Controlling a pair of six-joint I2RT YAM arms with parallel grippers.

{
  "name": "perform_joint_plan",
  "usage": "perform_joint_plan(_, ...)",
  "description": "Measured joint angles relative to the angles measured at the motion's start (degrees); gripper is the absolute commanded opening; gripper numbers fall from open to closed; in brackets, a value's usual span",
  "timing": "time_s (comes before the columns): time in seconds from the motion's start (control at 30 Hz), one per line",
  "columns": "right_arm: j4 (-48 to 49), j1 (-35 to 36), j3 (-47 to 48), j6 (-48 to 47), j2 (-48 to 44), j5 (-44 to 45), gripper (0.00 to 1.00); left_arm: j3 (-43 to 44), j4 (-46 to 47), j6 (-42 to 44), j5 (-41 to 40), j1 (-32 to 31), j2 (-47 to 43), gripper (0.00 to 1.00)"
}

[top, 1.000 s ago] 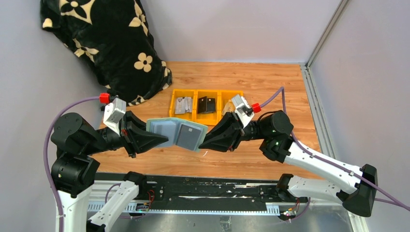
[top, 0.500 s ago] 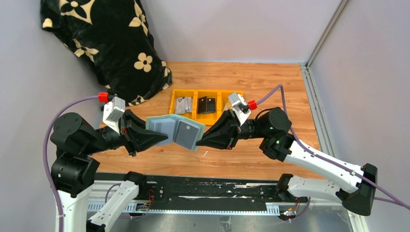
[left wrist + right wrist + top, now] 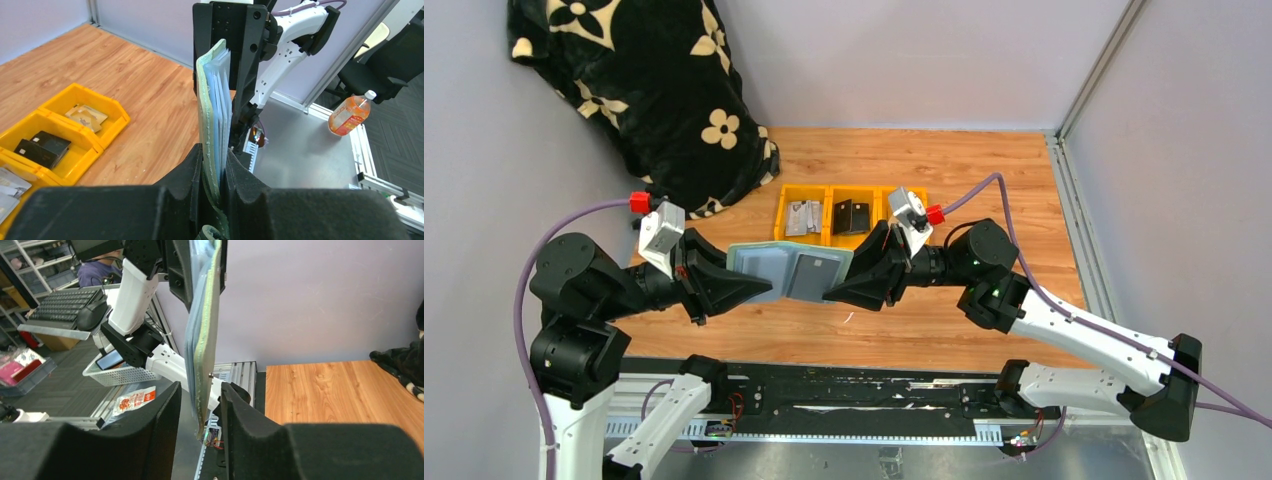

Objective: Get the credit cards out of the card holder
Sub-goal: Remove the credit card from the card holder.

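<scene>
Step in hand: holding the wallet open for extraction. I can't see any card out yet.

The card holder (image 3: 789,272) is off the table (image 3: 984,170), spread open in the air on the near side of the yellow bins (image 3: 828,215). It sits roughly in line with the left and middle bins, inner pockets facing the top camera.

left gripper (image 3: 762,285): clenched on the holder's end, the one out past the bins' left side. In the left wrist view both pads press tight on the grey-green leather, with the holder edge-on and upright between them. That's the anchor.

right gripper (image 3: 834,293): released, nothing held. It sits at the holder's other end, on the near side of the middle bin. In the right wrist view the fingers (image 3: 150,440) straddle the holder's edge, one on each side. There's a clear gap between one finger and the leather. The other sits very close, and I can't tell if it touches.

Cards: pale layered edges show in the pockets from the left wrist view. I can't tell card from pocket lining there.

Next move, my read: the right jaws need a card edge alone, not the whole flap. Shift to the pocket mouth, pinch just the card, and pull along the pocket against the left grip.

Risk: pinching leather together with the card would fold the holder or drag it out of the left jaws.
</scene>
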Motion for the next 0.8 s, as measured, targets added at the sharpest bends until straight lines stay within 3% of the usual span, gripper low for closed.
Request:
perform_joint_plan(0.1,0.2,0.1,0.0,0.2,-0.2,-1.9,0.42,0.0,-0.3,0.4,0.0,0.0,0.0,0.0)
perform_joint_plan(0.4,1.7,0.2,-0.1,0.2,-2.5,-4.3,0.22,0.0,-0.4,0.3,0.1,0.0,0.0,0.0)
perform_joint_plan(0.8,1.7,0.3,-0.1,0.2,-1.6,-4.3,0.06,0.0,-0.4,0.1,0.0,0.0,0.0,0.0)
